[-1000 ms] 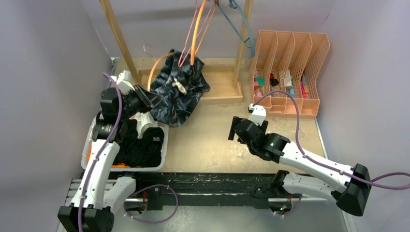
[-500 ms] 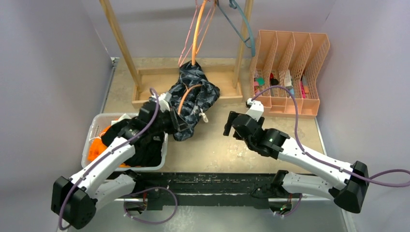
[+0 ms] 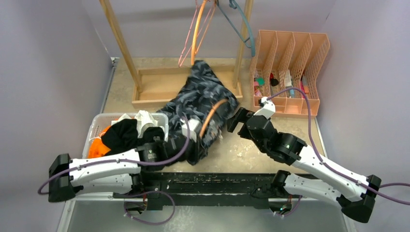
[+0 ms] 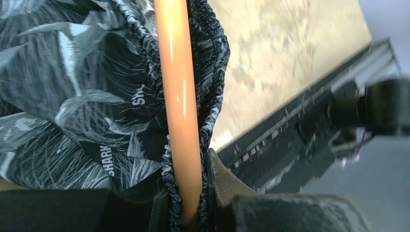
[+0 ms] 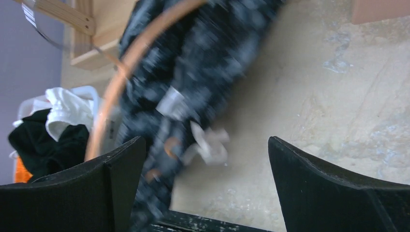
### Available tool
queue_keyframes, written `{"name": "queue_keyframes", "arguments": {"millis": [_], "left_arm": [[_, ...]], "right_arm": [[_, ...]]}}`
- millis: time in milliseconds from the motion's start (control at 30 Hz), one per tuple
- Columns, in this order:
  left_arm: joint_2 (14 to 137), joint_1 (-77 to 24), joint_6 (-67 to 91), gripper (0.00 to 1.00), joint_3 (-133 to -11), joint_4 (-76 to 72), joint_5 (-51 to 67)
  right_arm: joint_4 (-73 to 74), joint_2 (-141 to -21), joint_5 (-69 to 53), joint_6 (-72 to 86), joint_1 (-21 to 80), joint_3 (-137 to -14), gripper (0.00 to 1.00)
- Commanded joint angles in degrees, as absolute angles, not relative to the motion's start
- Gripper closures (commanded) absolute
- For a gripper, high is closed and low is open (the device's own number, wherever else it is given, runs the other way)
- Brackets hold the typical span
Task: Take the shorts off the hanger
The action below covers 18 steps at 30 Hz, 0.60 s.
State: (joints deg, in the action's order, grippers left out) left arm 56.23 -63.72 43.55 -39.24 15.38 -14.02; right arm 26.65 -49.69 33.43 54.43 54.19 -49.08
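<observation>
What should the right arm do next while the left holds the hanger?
Probably ease the open right gripper forward and close its fingers on the camo shorts just ahead. The left gripper is shut on the orange hanger and waistband, so a second grip on the fabric looks needed to pull it free.

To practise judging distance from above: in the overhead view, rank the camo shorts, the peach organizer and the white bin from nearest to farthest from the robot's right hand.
Measured from the right hand:
1. camo shorts, just to its left, almost touching.
2. peach organizer, behind it towards the right.
3. white bin, across the table on the left.
</observation>
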Motion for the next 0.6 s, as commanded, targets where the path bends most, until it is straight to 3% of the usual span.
{"name": "queue_keyframes", "arguments": {"millis": [0,167,367,567], "left_arm": [[58.32,-77.69,45.05,1.0,-42.05,13.42,-30.63],[64.64,-82.29,44.99,1.0,-50.14,19.52,-37.87],[63.85,-82.59,44.04,1.0,-49.14,14.7,-38.67],[66.84,-84.37,43.83,1.0,-49.83,16.21,-38.16]], "right_arm": [[21.95,-48.13,33.42,54.66,54.12,-49.83,0.06],[21.83,-49.09,32.84,57.28,54.06,-50.7,0.1],[24.75,-53.42,32.21,67.77,54.14,-50.93,0.08],[16.94,-53.99,26.4,66.17,53.99,-47.48,0.13]]}}
